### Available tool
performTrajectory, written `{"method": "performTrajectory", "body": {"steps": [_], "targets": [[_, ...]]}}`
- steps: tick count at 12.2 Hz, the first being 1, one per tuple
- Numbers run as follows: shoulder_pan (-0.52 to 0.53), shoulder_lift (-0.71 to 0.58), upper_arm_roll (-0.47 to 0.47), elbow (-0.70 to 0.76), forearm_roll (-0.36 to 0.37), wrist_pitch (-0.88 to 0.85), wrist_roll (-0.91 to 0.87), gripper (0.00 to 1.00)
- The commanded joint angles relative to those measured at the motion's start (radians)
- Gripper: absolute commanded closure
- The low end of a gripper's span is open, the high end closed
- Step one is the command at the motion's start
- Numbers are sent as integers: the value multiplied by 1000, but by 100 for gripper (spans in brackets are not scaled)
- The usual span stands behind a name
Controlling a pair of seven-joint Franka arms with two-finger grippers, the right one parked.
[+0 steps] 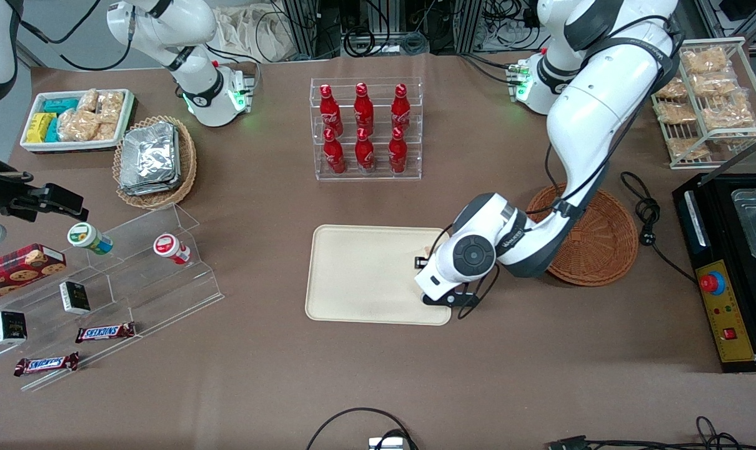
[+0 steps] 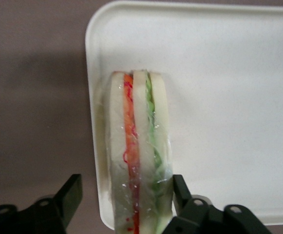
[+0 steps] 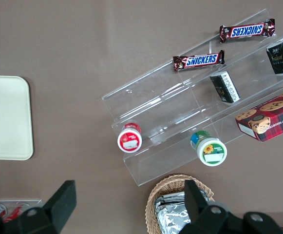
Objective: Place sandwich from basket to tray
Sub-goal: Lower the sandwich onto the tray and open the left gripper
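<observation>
In the front view, the left arm reached down over the tray's [image 1: 365, 275] edge nearest the reddish-brown basket [image 1: 596, 244], which sat just beside the tray toward the working arm's end of the tabletop [image 1: 378, 387]. The gripper [image 1: 423, 262] was mostly hidden under the wrist housing, with only a small dark part showing over the tray's rim; the sandwich could not be made out from here. A clear rack of red bottles [image 1: 365, 128] stood farther from the camera than the tray.

In the left wrist view, the sandwich [image 2: 137, 146] stood on its edge on the tray [image 2: 229, 97], close along the tray's rim near a rounded corner, its white bread, orange layer and green layer showing through clear wrap. The gripper [image 2: 126, 195] straddled it with its fingers [image 2: 72, 192] spread: one fingertip lay close against the wrapped side, the other stood clear of it over the tabletop [image 2: 34, 97], so nothing was clamped.

The right wrist view showed two corners of the tray [image 3: 5, 117].
</observation>
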Motion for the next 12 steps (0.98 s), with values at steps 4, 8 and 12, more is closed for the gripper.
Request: {"method": "performTrajectory", "body": {"steps": [4, 8, 12], "targets": [[45, -197, 0, -128, 23, -97, -109, 14], [150, -408, -9, -352, -6, -41, -115, 12], [211, -602, -7, -486, -101, -43, -95, 13]]}}
